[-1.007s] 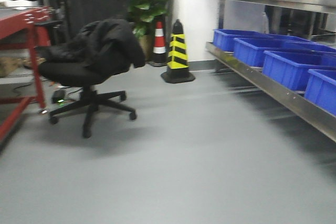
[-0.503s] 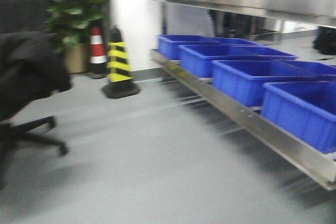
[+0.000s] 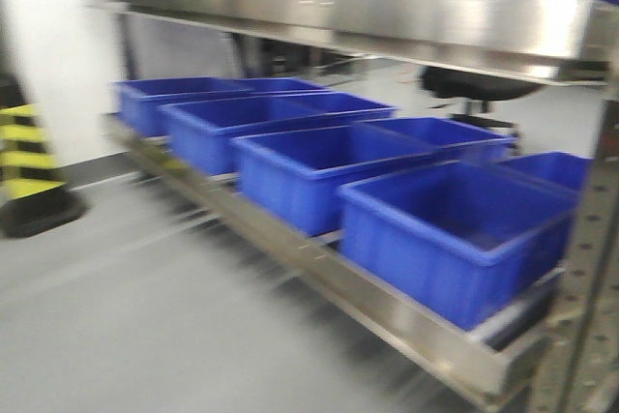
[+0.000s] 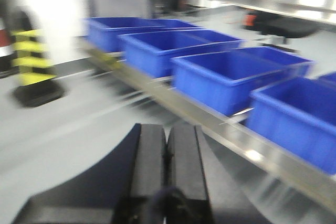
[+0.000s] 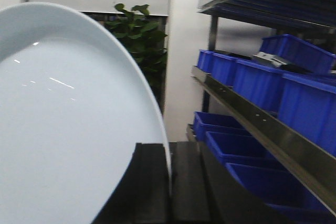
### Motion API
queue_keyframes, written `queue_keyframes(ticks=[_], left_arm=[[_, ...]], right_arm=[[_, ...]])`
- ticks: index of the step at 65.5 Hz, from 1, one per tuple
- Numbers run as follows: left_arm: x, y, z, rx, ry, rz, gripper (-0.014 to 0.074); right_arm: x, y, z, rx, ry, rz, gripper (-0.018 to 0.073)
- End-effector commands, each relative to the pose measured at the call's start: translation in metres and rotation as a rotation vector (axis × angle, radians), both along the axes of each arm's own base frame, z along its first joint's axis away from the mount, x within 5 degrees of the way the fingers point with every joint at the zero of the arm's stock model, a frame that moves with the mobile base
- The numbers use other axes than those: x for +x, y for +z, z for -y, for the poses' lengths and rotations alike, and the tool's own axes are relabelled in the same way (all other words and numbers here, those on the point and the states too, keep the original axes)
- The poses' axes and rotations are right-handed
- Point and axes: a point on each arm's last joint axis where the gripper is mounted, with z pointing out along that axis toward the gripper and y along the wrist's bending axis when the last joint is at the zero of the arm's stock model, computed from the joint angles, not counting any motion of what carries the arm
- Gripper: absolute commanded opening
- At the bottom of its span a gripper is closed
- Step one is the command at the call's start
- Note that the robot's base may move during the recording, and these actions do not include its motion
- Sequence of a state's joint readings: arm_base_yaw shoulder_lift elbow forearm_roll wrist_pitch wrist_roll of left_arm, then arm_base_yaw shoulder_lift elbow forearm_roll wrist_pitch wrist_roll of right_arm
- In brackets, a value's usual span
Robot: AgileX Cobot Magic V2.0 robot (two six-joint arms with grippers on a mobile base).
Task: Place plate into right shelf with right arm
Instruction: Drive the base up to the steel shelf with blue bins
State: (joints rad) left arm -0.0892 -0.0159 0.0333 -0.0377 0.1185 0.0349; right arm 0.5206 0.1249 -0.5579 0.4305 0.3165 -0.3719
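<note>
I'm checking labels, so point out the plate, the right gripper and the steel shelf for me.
plate (image 5: 68, 129), right wrist view, glossy inner face.
right gripper (image 5: 169, 156), right wrist view, midway between fingertips, at the plate's edge.
steel shelf (image 3: 387, 21), front view, front face of upper rail.

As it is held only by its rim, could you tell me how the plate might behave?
The plate looks glossy, so it could slip in the jaws of the right gripper. Its unsagging rim suggests stiff, probably breakable ware. Gripped at one edge, it may pivot.
</note>
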Motion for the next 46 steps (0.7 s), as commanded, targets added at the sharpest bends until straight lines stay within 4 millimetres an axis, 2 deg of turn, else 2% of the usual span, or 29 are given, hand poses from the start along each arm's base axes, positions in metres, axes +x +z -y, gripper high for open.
queue_keyframes(ticks=[1,46], left_arm=[[-0.0002,0.0055,0.0000,-0.015,-0.002,0.084,-0.0047],[-0.0002,0.0055,0.0000,-0.015,-0.002,0.084,-0.0047]], right_arm=[[-0.0008,0.0152,0.0041,0.077,-0.029,0.066,0.0062],[-0.0008,0.0152,0.0041,0.077,-0.029,0.066,0.0062]])
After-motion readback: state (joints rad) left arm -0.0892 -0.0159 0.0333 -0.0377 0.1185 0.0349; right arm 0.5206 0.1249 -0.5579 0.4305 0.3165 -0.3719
